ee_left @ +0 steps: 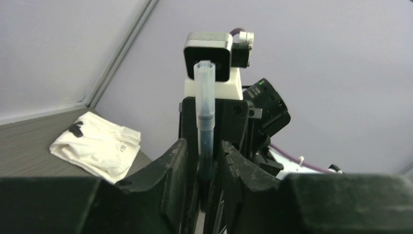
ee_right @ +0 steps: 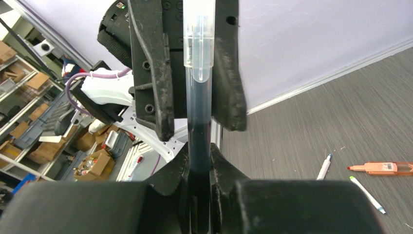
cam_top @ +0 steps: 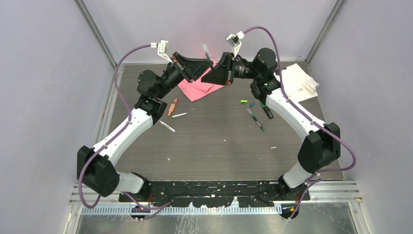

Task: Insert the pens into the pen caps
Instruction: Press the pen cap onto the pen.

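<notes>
Both grippers meet high above the pink cloth (cam_top: 195, 90). My right gripper (cam_top: 207, 77) (ee_right: 198, 163) is shut on the dark body of a pen (ee_right: 198, 122) that stands upright. A clear cap (ee_right: 198, 44) (ee_left: 205, 83) (cam_top: 206, 50) covers the pen's top end. My left gripper (cam_top: 209, 64) (ee_left: 204, 161) faces the right one, its fingers (ee_right: 156, 73) on either side of the pen with small gaps, slightly open. On the table lie an orange marker (cam_top: 172, 107) (ee_right: 384, 168), two white pens (cam_top: 179, 115) (cam_top: 167, 126), a green cap (cam_top: 243, 101), a blue cap (cam_top: 252, 104), a dark pen (cam_top: 254, 119) and a black highlighter (cam_top: 267, 111).
A folded white cloth (cam_top: 299, 82) (ee_left: 97, 145) lies at the back right of the table. Small white specks are scattered over the dark table top (cam_top: 219, 141). Grey walls close the back and both sides.
</notes>
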Tool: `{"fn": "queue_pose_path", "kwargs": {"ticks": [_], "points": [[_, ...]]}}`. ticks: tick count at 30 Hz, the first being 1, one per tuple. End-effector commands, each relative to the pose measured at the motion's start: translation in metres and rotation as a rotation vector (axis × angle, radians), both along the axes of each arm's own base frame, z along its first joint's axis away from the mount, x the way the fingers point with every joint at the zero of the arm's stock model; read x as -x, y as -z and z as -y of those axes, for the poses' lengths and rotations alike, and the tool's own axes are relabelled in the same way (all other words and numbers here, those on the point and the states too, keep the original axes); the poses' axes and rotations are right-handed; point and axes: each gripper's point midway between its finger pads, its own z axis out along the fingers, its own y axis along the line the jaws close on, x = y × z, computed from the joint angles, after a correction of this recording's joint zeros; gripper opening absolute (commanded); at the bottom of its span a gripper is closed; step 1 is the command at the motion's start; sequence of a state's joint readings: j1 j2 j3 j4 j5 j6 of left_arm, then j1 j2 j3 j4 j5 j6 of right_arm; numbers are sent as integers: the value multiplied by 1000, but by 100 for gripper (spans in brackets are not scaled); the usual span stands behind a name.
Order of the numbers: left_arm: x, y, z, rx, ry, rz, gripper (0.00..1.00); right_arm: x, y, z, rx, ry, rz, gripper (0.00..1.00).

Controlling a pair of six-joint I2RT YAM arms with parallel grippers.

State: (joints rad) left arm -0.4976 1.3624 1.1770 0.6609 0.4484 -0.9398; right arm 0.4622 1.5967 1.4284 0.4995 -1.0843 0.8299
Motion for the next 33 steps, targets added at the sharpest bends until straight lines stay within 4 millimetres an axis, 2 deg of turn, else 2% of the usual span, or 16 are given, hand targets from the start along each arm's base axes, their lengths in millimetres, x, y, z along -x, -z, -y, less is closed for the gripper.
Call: {"fn": "queue_pose_path", "kwargs": {"ticks": [1,4,8,10,13,18,24,33], "points": [[18,-18,-16,44,-28,53,42,17,-23,7,-38,-39,92,1],[26,-14,-26,40,-24,36,59,19,-23,9,-35,-48,102,1],[27,-20,-44,32,-41,14,69,21,-20,10,-34,-62,108,1],[29,-30,-48,19,-38,24,77,23,-19,10,-35,-67,114,1],[22,-43,-48,-2,-41,5,81,23,-19,9,-35,-68,118,1],[9,-53,-43,2,-41,-8,81,25,-19,8,-35,-69,120,1],[3,-60,-32,6,-24,6,73,25,-18,5,-27,-73,107,1],[-5,-59,-18,0,-12,8,62,26,-16,1,-20,-87,101,1]]}}
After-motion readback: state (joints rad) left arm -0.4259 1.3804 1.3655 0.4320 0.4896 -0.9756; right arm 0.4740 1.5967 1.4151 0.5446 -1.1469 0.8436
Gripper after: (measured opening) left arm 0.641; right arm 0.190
